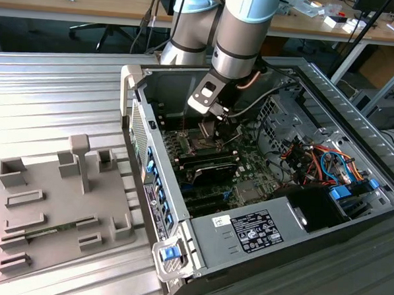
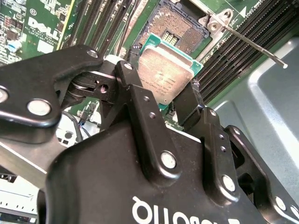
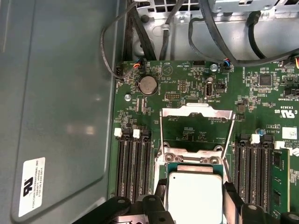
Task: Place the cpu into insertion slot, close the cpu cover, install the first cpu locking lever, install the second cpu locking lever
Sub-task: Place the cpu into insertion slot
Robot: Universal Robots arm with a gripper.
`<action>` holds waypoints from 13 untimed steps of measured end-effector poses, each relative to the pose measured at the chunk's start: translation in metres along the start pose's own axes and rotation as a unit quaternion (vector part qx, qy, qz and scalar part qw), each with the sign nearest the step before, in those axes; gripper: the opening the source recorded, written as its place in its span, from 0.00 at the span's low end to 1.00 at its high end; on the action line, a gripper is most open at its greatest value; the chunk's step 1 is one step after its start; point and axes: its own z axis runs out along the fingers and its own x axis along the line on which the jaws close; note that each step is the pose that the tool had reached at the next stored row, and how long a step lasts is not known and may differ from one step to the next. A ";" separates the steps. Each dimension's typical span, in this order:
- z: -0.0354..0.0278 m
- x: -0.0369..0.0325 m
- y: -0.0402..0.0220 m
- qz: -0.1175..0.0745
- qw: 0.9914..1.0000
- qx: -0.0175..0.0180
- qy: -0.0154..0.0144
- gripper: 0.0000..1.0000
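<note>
Second wrist view: showed the small flat square cpu [image 2: 166,77], silvery metal on top with a green board edge, pinched by two opposite edges between the black fingers of the gripper [image 2: 161,91]. Hung just short of the open insertion slot [image 2: 180,25], a square socket with a field of fine gold contacts; not yet seated.

Confirmed in the first wrist view: cpu [image 3: 195,198] clamped in the gripper [image 3: 195,207], with the thin silvery square metal cpu cover [image 3: 196,112] swung back beyond the socket.

Located in the exterior view inside the open dark-grey computer case [image 1: 345,102], laid on its side on the ribbed metal tabletop [image 1: 55,87], with the gripper [image 1: 208,129] low over the green motherboard.

Hazards, as judged:

- Could have bent the gold contacts through any tilt or sideways offset at touchdown. Could not tell whether the chip sat level with the socket.
- Could have jammed on the socket wall if turned out of line with it, then been forced down.
- Could have struck a gripper finger on the socket frame or on the long black memory slots [image 3: 133,163], which lay close on both sides.
- Could have snagged the silvery wire locking lever [image 2: 252,44], which jutted out unlatched beside the socket.
- Could have dropped the chip onto the contacts if the narrow edge grip slipped or was let go too high.
- Could have trapped the chip askew if the cover fell forward during the descent.
</note>
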 end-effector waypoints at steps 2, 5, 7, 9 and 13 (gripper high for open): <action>0.0008 0.0000 -0.0001 0.000 1.000 0.000 0.000 0.55; 0.0020 0.0000 -0.0002 0.000 1.000 0.000 0.000 0.55; 0.0027 0.0000 -0.0003 0.000 1.000 0.000 0.000 0.55; 0.0036 0.0000 -0.0004 0.000 1.000 0.000 0.000 0.55; 0.0048 0.0000 -0.0005 0.000 1.000 0.000 0.000 0.55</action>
